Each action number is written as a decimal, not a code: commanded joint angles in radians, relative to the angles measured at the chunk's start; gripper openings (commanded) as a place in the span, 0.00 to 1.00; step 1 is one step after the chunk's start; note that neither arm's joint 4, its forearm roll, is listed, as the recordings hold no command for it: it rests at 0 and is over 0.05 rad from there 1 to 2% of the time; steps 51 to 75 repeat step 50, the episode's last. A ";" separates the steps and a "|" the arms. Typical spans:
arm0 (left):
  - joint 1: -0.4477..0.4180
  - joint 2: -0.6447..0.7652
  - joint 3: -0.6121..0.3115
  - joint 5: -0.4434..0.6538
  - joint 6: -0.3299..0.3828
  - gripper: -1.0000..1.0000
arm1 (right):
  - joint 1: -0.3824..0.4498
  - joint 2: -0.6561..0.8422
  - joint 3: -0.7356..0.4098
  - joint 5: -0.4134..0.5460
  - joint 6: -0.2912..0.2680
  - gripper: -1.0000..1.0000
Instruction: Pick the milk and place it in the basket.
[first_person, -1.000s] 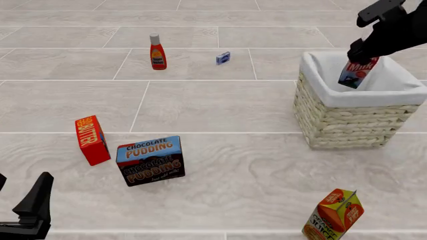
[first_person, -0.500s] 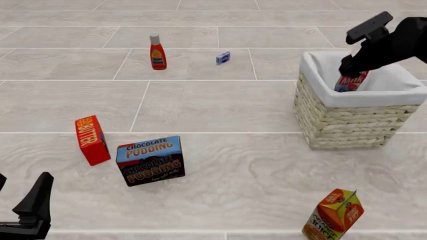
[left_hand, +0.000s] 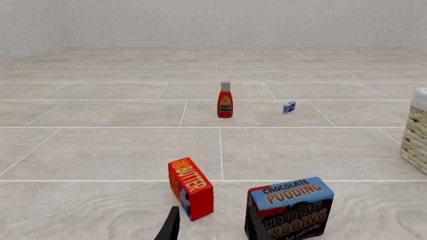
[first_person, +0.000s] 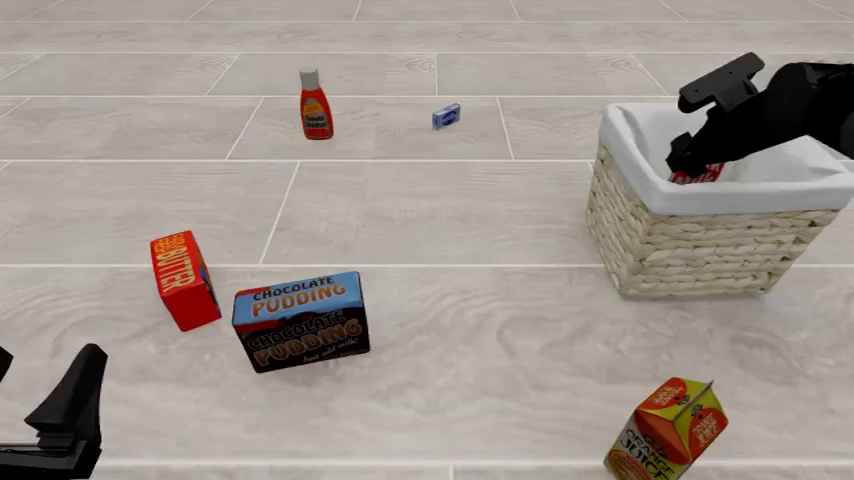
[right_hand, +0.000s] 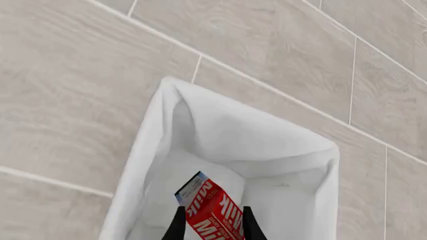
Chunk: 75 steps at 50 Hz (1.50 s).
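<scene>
The milk (first_person: 697, 177) is a red-topped carton, sunk inside the basket (first_person: 701, 245) so that only a red sliver shows above the white lining. My right gripper (first_person: 693, 166) reaches down into the basket and is shut on the milk. In the right wrist view the milk (right_hand: 211, 207) sits tilted between the two fingertips (right_hand: 177, 225), over the white lining (right_hand: 233, 135). My left gripper (first_person: 47, 362) rests low at the near left, open, holding nothing. The left wrist view shows its gripper (left_hand: 212, 229) open.
A red butter box (first_person: 183, 280) and a chocolate pudding box (first_person: 302, 320) stand at near left. A ketchup bottle (first_person: 315, 104) and a small blue box (first_person: 446, 116) are farther back. An orange juice carton (first_person: 667, 430) stands near the front right.
My right gripper has moved down and slightly left, lowering the milk into the basket. Much less of the carton shows above the rim. The left arm has not moved.
</scene>
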 joint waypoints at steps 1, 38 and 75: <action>0.000 0.000 0.000 0.000 0.000 1.00 | 0.001 0.004 -0.022 -0.001 0.035 0.00; 0.000 0.000 0.000 0.000 0.000 1.00 | 0.001 -0.166 0.009 0.058 0.045 1.00; 0.000 0.000 0.000 0.000 0.000 1.00 | 0.003 -0.244 0.034 0.067 0.037 1.00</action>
